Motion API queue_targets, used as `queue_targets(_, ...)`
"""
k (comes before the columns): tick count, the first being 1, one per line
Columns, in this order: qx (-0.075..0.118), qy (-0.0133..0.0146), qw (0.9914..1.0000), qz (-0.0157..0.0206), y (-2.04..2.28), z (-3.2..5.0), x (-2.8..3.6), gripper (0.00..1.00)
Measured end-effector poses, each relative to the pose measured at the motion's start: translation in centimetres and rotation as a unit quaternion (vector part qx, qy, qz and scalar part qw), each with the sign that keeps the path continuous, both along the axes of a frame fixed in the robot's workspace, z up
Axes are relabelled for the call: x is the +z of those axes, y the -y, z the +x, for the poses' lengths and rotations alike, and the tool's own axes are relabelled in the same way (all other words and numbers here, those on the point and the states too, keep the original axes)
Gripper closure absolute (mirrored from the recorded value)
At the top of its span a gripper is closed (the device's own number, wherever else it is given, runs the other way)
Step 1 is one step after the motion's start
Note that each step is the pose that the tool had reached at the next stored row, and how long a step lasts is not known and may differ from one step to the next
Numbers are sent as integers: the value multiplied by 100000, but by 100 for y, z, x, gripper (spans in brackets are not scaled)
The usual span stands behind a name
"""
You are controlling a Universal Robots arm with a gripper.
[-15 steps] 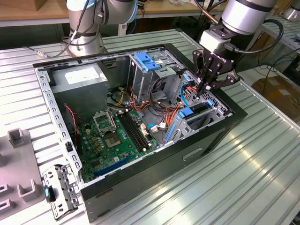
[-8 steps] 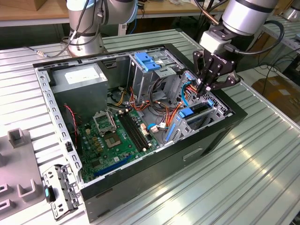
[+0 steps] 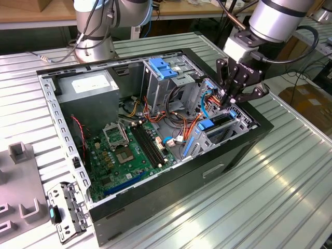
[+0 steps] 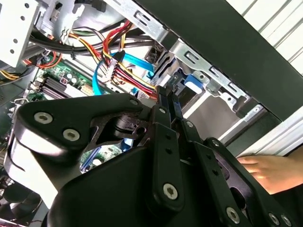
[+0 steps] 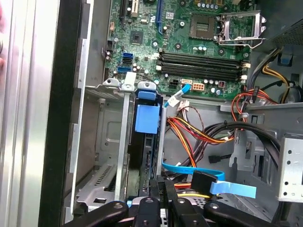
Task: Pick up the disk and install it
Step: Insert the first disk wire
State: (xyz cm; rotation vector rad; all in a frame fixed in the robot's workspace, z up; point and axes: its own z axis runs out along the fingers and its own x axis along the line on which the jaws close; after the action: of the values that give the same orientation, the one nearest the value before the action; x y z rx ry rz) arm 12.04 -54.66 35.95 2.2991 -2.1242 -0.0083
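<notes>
The disk (image 3: pixel 217 123) stands on edge in a slot of the metal drive cage (image 3: pixel 246 120) at the front corner of the open computer case, its blue carrier rail uppermost. In the first wrist view the disk (image 5: pixel 141 158) is a dark slab under a blue tab, and the neighbouring slot is empty. My gripper (image 3: pixel 229 101) is at the disk's end, fingers nearly closed on something thin. In both wrist views the gripper (image 4: pixel 169 97) (image 5: pixel 162 188) is nearly shut, with its tips close to the blue rail (image 4: pixel 191 84). I cannot tell whether they touch it.
Bundled power and blue data cables (image 3: pixel 184 127) lie beside the cage. The motherboard (image 3: pixel 129 150) covers the case floor, the grey power supply (image 3: pixel 88 91) sits at the back, and a second cage has a blue latch (image 3: pixel 163 67). A person's hand (image 4: pixel 265 170) rests outside the case wall.
</notes>
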Motion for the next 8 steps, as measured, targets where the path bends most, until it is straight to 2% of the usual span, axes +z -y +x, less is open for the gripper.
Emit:
queue_targets(5,-326,0,99999,11,15,-26,-9,84)
queue_targets(8,-2323,3,99973,5,16,-29,-28,84)
